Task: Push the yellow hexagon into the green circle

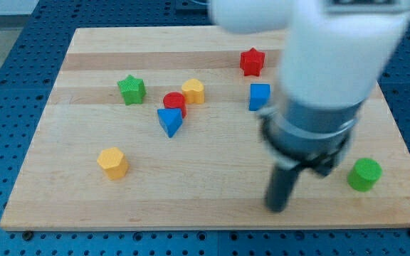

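The yellow hexagon (112, 162) lies on the wooden board at the view's lower left. The green circle (364, 174) stands at the view's lower right, near the board's right edge. My tip (276, 207) touches the board near the bottom edge, well to the right of the yellow hexagon and left of the green circle, touching neither. The rod and arm above it are blurred.
A green star (132, 89) lies at upper left. A red circle (174, 102), a blue triangle (169, 121) and a yellow heart-like block (193, 91) cluster at the middle. A red star (252, 62) and a blue block (259, 96) lie above my tip. The board (212, 195) sits on a blue perforated table.
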